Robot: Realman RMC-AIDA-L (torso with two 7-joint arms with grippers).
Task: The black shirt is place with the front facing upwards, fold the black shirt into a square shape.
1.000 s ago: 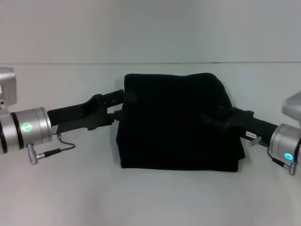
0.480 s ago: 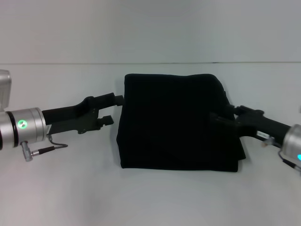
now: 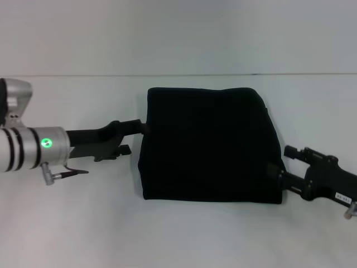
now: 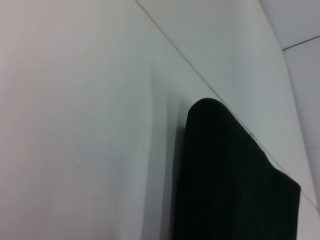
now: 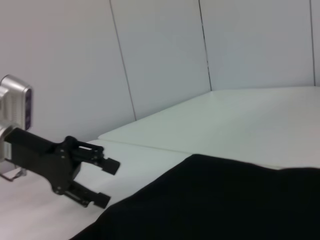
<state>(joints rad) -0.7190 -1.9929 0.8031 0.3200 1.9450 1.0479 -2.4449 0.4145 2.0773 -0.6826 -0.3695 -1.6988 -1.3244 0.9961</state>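
The black shirt [image 3: 207, 144] lies folded into a rough square on the white table, with no print showing. My left gripper [image 3: 134, 137] is open at the shirt's left edge, its upper fingertip right at the fabric and nothing between its fingers. My right gripper [image 3: 283, 163] is open by the shirt's front right corner and holds nothing. In the right wrist view the shirt [image 5: 220, 200] fills the foreground, with the open left gripper [image 5: 109, 182] beyond it. In the left wrist view a rounded corner of the shirt [image 4: 230, 180] lies on the table.
The white table [image 3: 72, 223] stretches around the shirt to a back edge against a pale wall [image 3: 178, 33]. Wall panels [image 5: 160, 55] stand behind the table in the right wrist view.
My right gripper has drawn back off the shirt's right side to the front right corner. My left gripper has pulled slightly off the left edge. The shirt stays put.
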